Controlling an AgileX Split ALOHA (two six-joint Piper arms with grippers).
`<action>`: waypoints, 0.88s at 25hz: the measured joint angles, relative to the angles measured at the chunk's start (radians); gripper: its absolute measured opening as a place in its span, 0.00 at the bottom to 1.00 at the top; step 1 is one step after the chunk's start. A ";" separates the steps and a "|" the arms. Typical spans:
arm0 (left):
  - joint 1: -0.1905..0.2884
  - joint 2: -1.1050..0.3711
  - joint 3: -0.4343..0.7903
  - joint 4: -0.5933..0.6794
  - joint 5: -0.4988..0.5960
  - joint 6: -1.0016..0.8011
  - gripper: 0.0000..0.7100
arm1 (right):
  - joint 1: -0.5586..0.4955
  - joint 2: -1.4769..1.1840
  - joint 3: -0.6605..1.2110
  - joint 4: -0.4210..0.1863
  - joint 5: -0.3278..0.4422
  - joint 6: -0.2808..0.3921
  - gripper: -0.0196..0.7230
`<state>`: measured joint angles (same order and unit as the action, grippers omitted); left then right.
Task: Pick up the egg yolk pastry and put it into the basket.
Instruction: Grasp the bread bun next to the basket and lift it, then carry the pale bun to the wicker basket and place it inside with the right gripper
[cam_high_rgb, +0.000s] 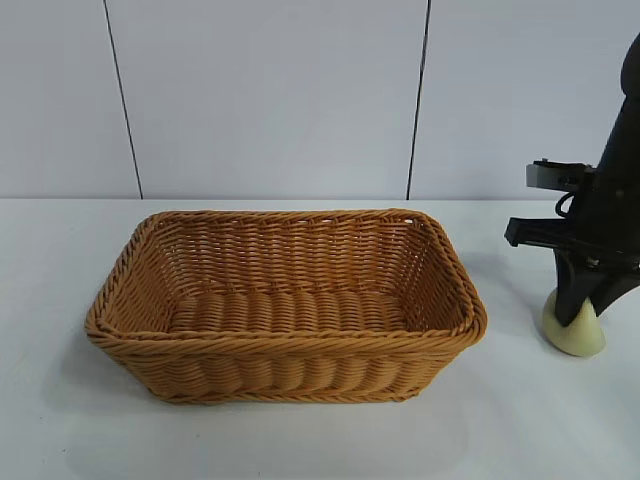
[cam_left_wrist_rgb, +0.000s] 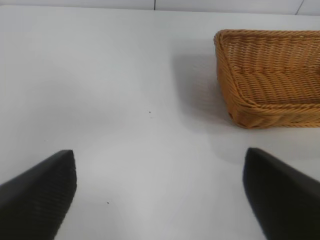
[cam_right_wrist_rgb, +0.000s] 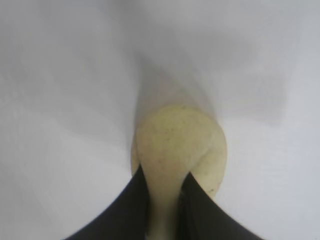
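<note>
Right gripper pointing straight down, pinching the egg yolk pastry between both fingers, squeezing it thin in the middle, prob. to get a firm hold before lifting. Pastry sitting on the white table, just beside the basket, on its right side w/ a small gap. Basket holding nothing, open side up, ready for the drop. Left gripper waiting near the basket's other end, fingers spread wide, gripping nothing, keeping out of the way
</note>
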<state>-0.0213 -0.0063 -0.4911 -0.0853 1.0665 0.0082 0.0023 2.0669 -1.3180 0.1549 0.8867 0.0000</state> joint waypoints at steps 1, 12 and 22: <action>0.000 0.000 0.000 0.000 0.000 0.000 0.98 | 0.000 0.000 -0.017 0.000 0.020 0.000 0.10; 0.000 0.000 0.000 0.000 0.000 0.000 0.98 | 0.000 -0.008 -0.332 0.001 0.310 -0.022 0.09; 0.000 0.000 0.000 0.000 0.000 0.002 0.98 | 0.038 -0.113 -0.393 0.030 0.319 -0.026 0.09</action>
<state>-0.0213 -0.0063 -0.4911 -0.0853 1.0665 0.0103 0.0398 1.9537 -1.7114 0.1848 1.2062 -0.0262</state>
